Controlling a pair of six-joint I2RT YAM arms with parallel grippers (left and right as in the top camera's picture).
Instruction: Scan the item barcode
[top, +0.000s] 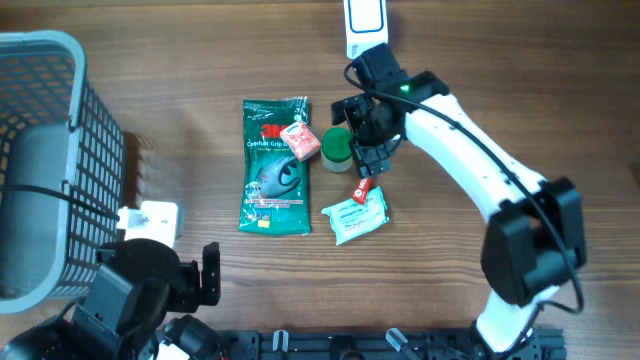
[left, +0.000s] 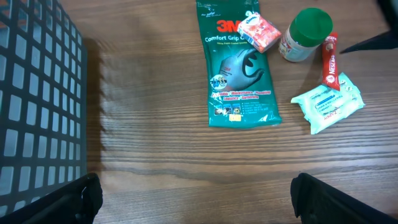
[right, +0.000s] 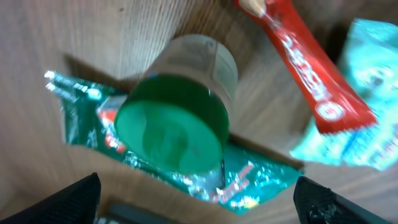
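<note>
nearest, at 7 o'clock on the bench (top: 200, 60), the left tool (left: 196, 199) hangs with its jaws wide apart and nothing between them, just beside a grey mesh basket (top: 50, 150) at 9 o'clock. near the middle lies a pale teal wipes pack (top: 355, 215), with a red sachet (top: 362, 188) touching its 12 o'clock edge. at 9 o'clock of these a green glove packet (top: 275, 165) lies flat, a small red and white packet (top: 300, 140) resting on its 1 o'clock corner. a green-lidded jar (top: 337, 148) stands just beside that corner, near the sachet. the right tool (right: 199, 205) hovers over the jar, jaws spread wide and gripping nothing. farthest, at 12 o'clock, a white device (top: 363, 25) sits at the bench edge.
</note>
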